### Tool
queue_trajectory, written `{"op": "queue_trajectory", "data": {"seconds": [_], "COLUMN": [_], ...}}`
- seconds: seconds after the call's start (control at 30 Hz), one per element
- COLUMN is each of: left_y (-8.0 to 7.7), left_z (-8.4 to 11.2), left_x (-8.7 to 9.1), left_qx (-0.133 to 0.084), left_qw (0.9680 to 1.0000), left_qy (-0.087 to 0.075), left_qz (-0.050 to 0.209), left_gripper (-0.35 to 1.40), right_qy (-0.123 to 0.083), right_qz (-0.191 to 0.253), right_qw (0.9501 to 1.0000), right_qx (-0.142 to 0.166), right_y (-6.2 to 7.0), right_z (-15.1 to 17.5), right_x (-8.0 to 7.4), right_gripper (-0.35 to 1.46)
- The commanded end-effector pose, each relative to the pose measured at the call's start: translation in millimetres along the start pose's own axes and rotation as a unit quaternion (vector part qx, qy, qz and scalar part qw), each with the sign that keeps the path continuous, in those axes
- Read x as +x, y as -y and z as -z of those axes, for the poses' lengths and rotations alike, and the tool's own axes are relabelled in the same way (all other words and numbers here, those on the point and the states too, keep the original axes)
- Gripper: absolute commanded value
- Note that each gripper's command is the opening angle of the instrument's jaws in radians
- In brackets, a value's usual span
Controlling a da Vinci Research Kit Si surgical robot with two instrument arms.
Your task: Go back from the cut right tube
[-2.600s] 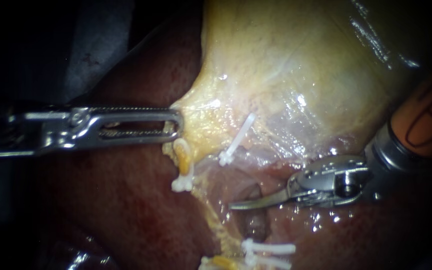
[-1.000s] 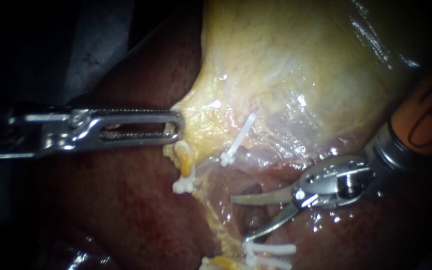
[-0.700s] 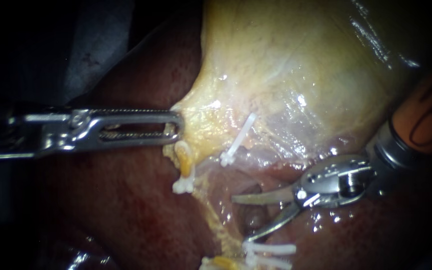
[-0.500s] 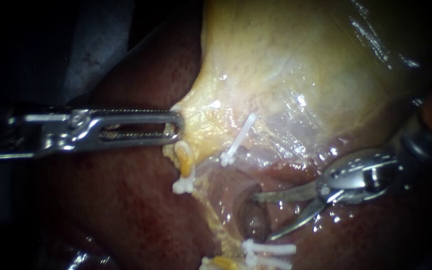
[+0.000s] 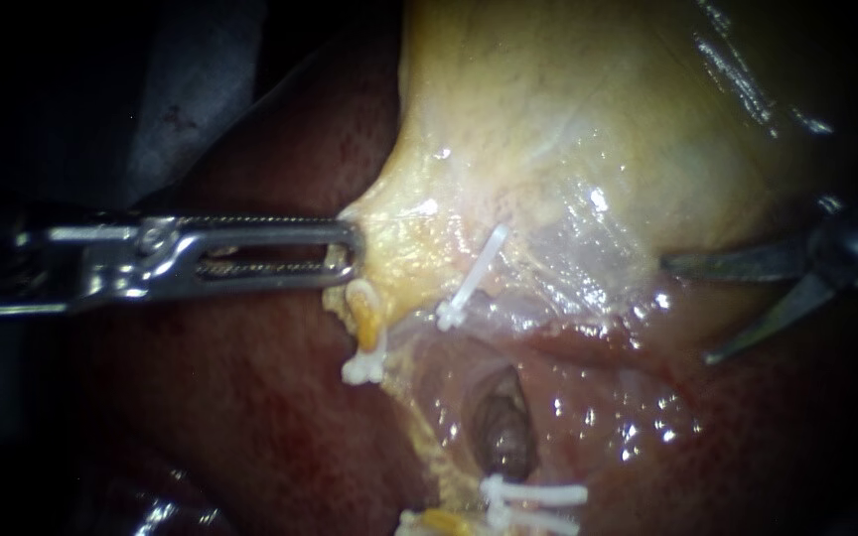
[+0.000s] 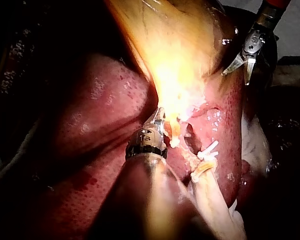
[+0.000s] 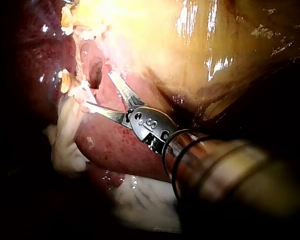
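While my left silver slotted-jaw instrument point(image 5: 355, 248) clamps the edge of the pale yellow gallbladder point(image 5: 548, 129), my right thin-bladed instrument point(image 5: 685, 311) gapes wide, gripping nothing.

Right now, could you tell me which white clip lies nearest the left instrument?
The clip on the short yellow stump just below the left instrument; the slanted clip and bottom pair lie farther.

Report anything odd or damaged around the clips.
One thing stands out: a dark open hollow in the tissue between the upper clip and the lower clips, likely the cut tube's end. Nothing looks spilled. The right instrument, jaws open, is clear of it.
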Motion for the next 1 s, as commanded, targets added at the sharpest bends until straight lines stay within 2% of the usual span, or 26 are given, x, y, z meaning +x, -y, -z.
{"op": "queue_trajectory", "data": {"seconds": [0.03, 0.13, 0.5, 0.8, 1.0], "left_y": [0.0, 0.0, 0.4, 1.9, 2.9], "left_z": [0.0, 0.0, -0.7, -4.2, -5.9], "left_x": [0.0, 0.0, 0.6, 2.9, 3.4], "left_qx": [0.000, 0.000, 0.001, 0.012, 0.016], "left_qw": [1.0000, 1.0000, 1.0000, 0.9999, 0.9998], "left_qy": [0.000, 0.000, -0.001, -0.006, -0.008], "left_qz": [0.000, 0.000, -0.001, -0.007, -0.009], "left_gripper": [-0.35, -0.35, -0.35, -0.35, -0.35], "right_qy": [-0.001, 0.002, 0.002, 0.002, 0.002], "right_qz": [0.003, 0.005, 0.006, 0.006, 0.007], "right_qw": [1.0000, 0.9998, 0.9998, 0.9998, 0.9998], "right_qx": [-0.007, -0.019, -0.019, -0.019, -0.020], "right_y": [-0.1, -0.2, -0.2, -0.2, -0.1], "right_z": [0.3, 0.4, 0.4, 0.3, 0.2], "right_x": [0.3, 0.4, 0.3, 0.2, 0.1], "right_gripper": [1.08, 1.13, 1.13, 1.13, 1.13]}}
